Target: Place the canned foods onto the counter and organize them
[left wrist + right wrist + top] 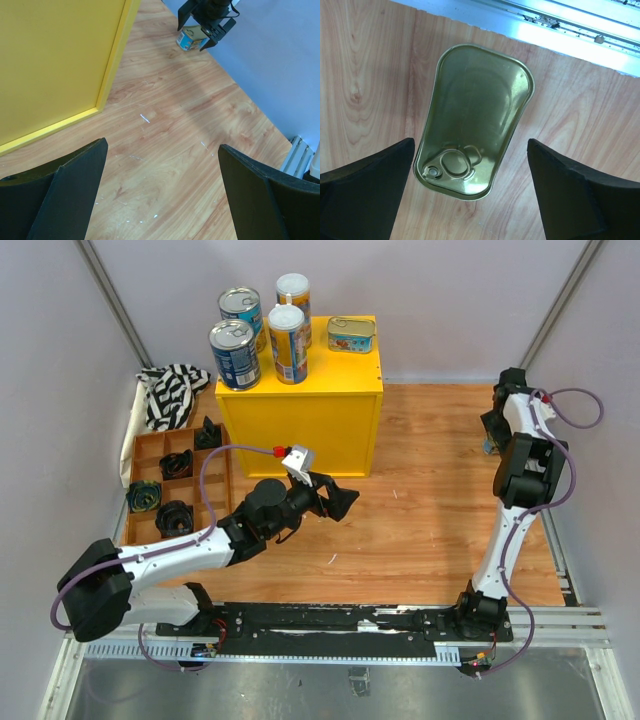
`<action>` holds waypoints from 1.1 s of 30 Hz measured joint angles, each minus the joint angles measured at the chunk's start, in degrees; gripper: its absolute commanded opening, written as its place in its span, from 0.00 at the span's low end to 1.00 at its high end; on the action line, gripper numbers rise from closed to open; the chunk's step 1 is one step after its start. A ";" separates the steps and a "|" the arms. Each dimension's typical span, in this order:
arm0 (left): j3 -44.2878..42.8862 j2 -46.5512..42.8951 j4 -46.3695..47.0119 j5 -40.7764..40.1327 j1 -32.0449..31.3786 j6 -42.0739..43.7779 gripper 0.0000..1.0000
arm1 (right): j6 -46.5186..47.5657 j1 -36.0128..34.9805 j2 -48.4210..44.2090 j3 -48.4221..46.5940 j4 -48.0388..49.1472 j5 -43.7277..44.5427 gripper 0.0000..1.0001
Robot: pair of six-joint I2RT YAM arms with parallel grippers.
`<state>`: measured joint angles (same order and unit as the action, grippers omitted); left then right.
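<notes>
The yellow counter (300, 415) stands at the back centre. On its top are two blue-labelled cans (234, 353), two slim white-lidded cans (287, 343) and one gold tin (351, 335). The second gold tin (472, 122) lies on the wooden floor at the far right, directly under my right gripper (470, 190), which is open with a finger on each side of the tin's pull-tab end. The tin also shows in the left wrist view (190, 39). My left gripper (340, 502) is open and empty, well above the floor in front of the counter (55, 65).
A brown wooden compartment tray (145, 455) with small black objects sits at the left. A striped black-and-white cloth (172, 392) lies behind it. Grey walls close the back and sides. A metal rail (570, 20) runs along the floor edge beyond the tin.
</notes>
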<state>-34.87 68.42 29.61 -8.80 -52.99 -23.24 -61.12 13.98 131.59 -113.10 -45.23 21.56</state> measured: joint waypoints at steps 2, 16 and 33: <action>0.00 -0.02 0.07 0.07 0.04 -0.11 0.97 | -0.07 0.22 0.00 0.02 0.00 0.07 0.83; 0.20 -7.26 -3.48 -0.55 0.04 -0.96 0.95 | 3.43 0.20 -3.04 6.82 5.18 -1.79 0.18; -1.14 -15.96 -18.14 -1.40 0.04 -6.10 0.94 | 28.26 -16.70 -28.20 36.39 12.66 -14.51 0.06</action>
<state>-36.01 52.47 11.46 -10.20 -52.95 -29.34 -32.86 -2.72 103.39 -76.71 -32.58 7.05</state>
